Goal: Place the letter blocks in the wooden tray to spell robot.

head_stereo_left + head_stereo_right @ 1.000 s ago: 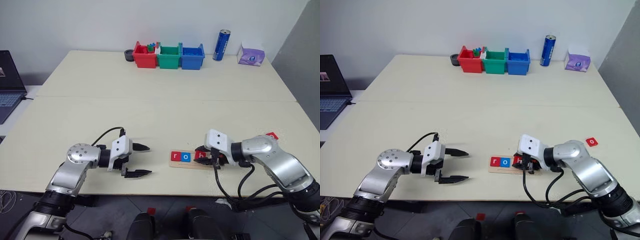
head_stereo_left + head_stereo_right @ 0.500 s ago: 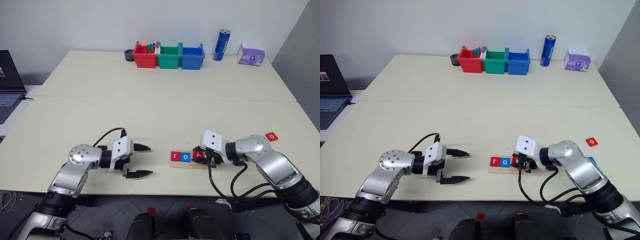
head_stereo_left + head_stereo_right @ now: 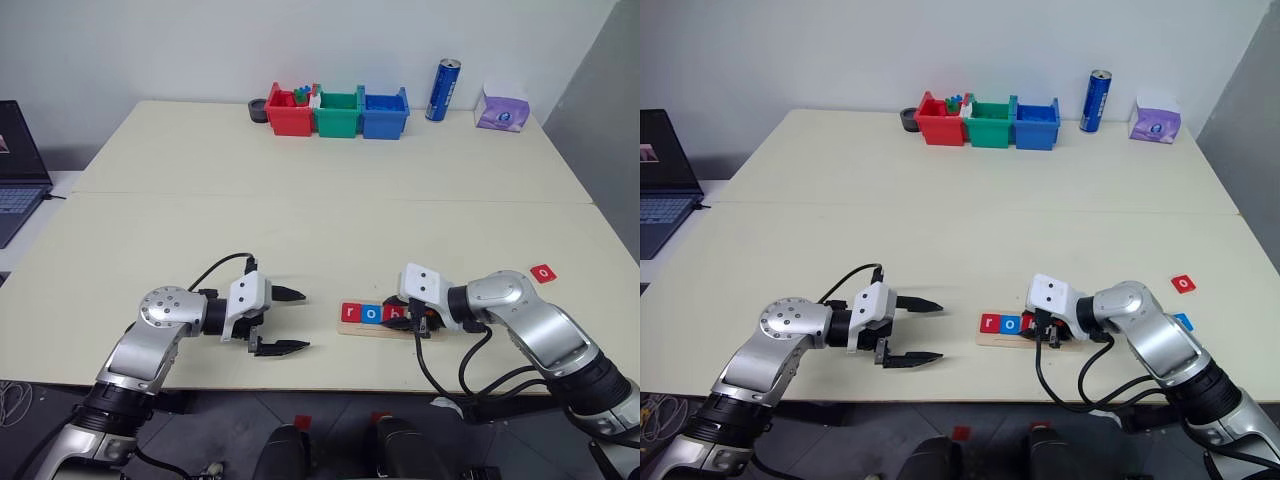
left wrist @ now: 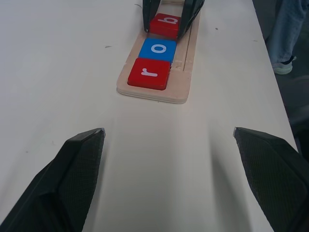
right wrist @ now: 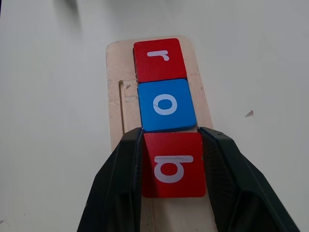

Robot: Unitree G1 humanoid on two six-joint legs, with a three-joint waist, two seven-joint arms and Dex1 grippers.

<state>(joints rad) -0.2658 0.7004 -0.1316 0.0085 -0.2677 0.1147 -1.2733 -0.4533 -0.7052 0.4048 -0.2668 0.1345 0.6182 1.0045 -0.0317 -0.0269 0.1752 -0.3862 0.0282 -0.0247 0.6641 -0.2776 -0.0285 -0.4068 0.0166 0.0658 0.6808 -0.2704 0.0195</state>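
Setting the red b block (image 3: 399,312) into the wooden tray (image 3: 352,328) at lower centre, the right gripper (image 5: 170,166) clamps it beside the blue o block (image 5: 166,105); the left gripper (image 4: 169,169) gapes empty left of the red r block (image 4: 148,73), so release likely comes next.

Bright even light, soft shadows, sharp
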